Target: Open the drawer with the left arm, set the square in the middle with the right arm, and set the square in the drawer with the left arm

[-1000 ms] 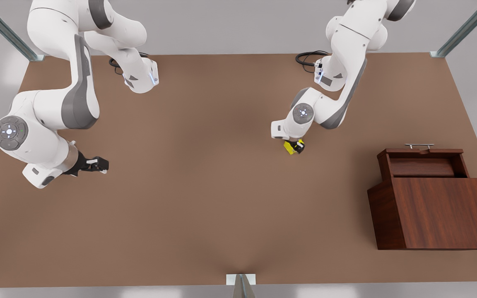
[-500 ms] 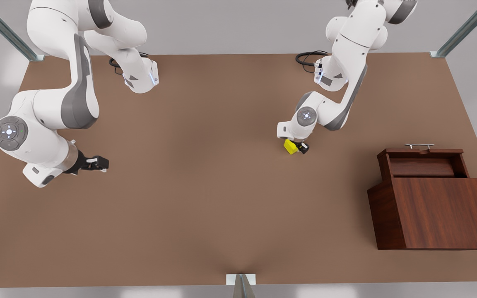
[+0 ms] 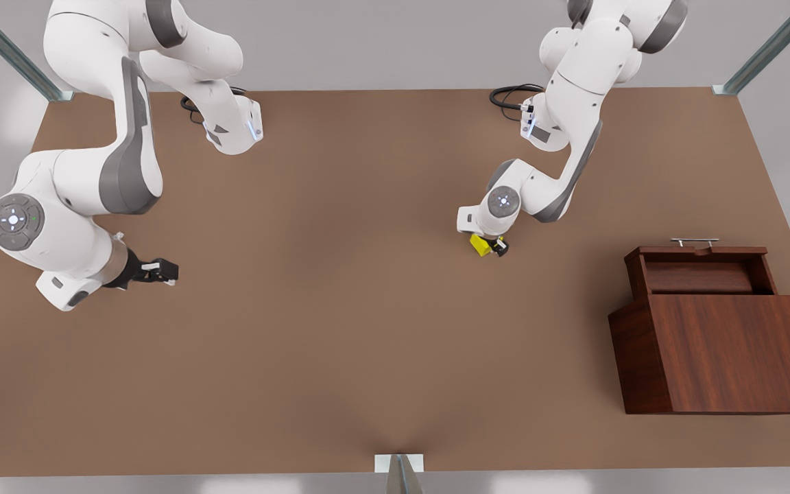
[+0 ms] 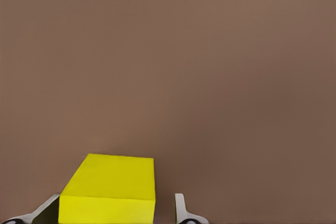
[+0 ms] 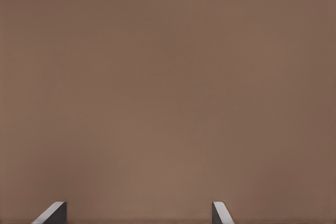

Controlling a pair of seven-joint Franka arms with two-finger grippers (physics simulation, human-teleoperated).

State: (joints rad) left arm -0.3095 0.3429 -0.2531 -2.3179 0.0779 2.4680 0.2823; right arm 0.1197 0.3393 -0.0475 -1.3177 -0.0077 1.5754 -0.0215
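The yellow square (image 3: 480, 245) rests on the brown table (image 3: 340, 329), a little to the front view's right of the middle. My left gripper (image 3: 495, 245) is down over it, open. In the left wrist view the square (image 4: 110, 190) lies between the fingertips (image 4: 179, 205), against one and with a small gap to the other. The drawer (image 3: 700, 276) of the dark wood cabinet (image 3: 724, 357) stands pulled out at the front view's right, its silver handle (image 3: 695, 241) on the far side. My right gripper (image 3: 162, 272) waits open and holds nothing, low at the front view's left.
Metal frame posts (image 3: 765, 51) stand at the table's far corners. A small bracket (image 3: 399, 464) sits at the near edge. Black cables (image 3: 511, 92) lie by the arm base. Bare tabletop stretches between the two arms.
My left arm's wrist has sunk lower over the square, bringing the fingers down around it. The square, the drawer and my right arm stay where they were.
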